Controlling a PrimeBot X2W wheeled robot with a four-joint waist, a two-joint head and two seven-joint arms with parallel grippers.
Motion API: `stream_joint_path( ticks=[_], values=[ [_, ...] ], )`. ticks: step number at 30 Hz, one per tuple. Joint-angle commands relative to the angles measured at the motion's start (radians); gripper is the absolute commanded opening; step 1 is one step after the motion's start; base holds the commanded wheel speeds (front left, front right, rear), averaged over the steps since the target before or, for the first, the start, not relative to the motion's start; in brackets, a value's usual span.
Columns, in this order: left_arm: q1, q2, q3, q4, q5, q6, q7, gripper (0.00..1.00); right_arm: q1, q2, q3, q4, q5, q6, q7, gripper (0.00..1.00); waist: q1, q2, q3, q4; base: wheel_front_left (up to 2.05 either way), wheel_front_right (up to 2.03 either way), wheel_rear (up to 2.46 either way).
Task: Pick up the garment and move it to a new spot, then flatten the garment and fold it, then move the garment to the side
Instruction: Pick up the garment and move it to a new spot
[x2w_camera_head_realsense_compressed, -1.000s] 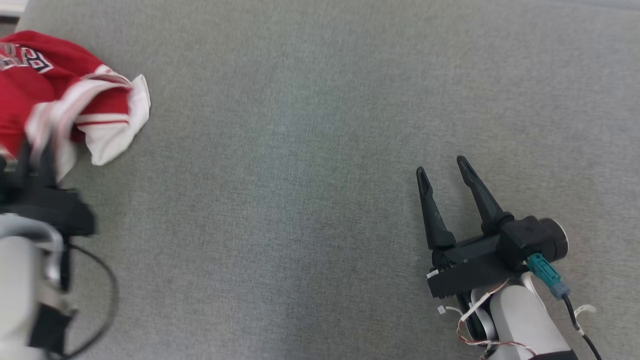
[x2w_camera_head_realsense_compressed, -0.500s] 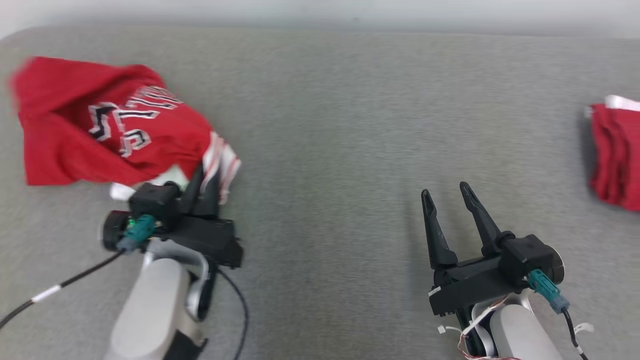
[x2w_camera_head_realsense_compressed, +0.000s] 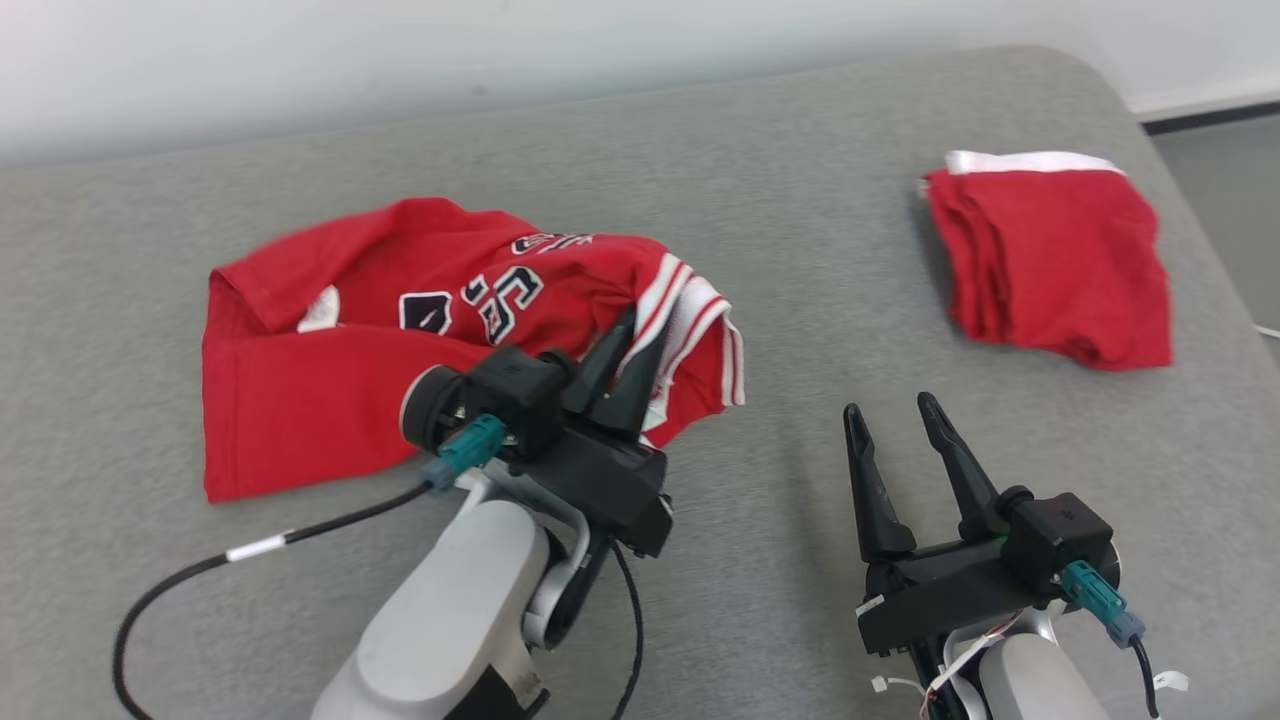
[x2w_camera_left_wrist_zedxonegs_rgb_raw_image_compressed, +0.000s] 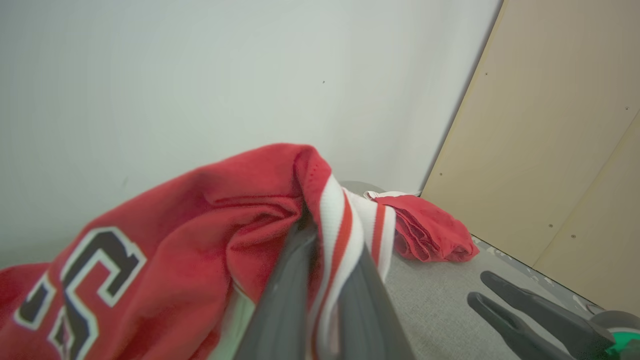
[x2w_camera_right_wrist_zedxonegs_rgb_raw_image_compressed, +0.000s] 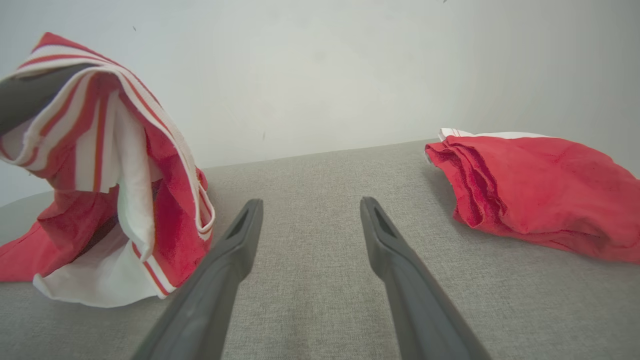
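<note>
A: As the head camera is turning since a moment ago, what is changing?
B: The red jersey (x2w_camera_head_realsense_compressed: 330, 390) is sprawling wider now, left of centre on the grey cushion (x2w_camera_head_realsense_compressed: 800, 200).
A: Counts?
B: Two garments, the folded red pile (x2w_camera_head_realsense_compressed: 1060, 260) lying far right. Two grippers: the left gripper (x2w_camera_head_realsense_compressed: 640, 335) is pinching the jersey's striped hem, and the right gripper (x2w_camera_head_realsense_compressed: 888, 405) is spreading its fingers, holding nothing. A pale wall (x2w_camera_head_realsense_compressed: 400, 50) is standing behind.

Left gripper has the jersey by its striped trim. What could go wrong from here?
The left gripper pinches the jersey only by its striped trim; it may slip out when pulled.
The open right gripper sits close by; trailing cloth may snag.
Carrying it right could disturb the folded red garment.
</note>
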Motion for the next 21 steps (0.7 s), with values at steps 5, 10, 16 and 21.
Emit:
stream_joint_path(
  ticks=[5, 10, 16, 21],
  values=[
    [-0.013, 0.002, -0.043, 0.024, -0.016, 0.042, -0.003, 1.0, 0.01, 0.003, -0.001, -0.008, 0.019, -0.002, 0.0, 1.0, 0.0001, 0.0001, -0.004, -0.058, 0.0, 0.0, 0.0],
    [0.007, 0.002, -0.015, 0.065, 0.021, 0.059, -0.003, 1.0, 0.006, 0.003, -0.006, -0.007, 0.03, -0.002, 0.0, 1.0, 0.0001, 0.0001, -0.004, -0.026, 0.0, 0.0, 0.0],
    [0.089, 0.009, 0.11, 0.065, 0.09, 0.063, -0.003, 1.0, 0.017, 0.003, -0.016, 0.002, 0.026, -0.002, 0.0, 1.0, 0.0001, 0.0001, -0.038, 0.022, 0.0, 0.0, 0.0],
    [0.201, 0.031, 0.237, 0.034, 0.142, 0.062, -0.003, 1.0, 0.027, 0.003, -0.021, 0.015, 0.017, -0.002, 0.0, 1.0, 0.0001, 0.0001, -0.075, 0.061, 0.0, 0.0, 0.0]
  ],
)
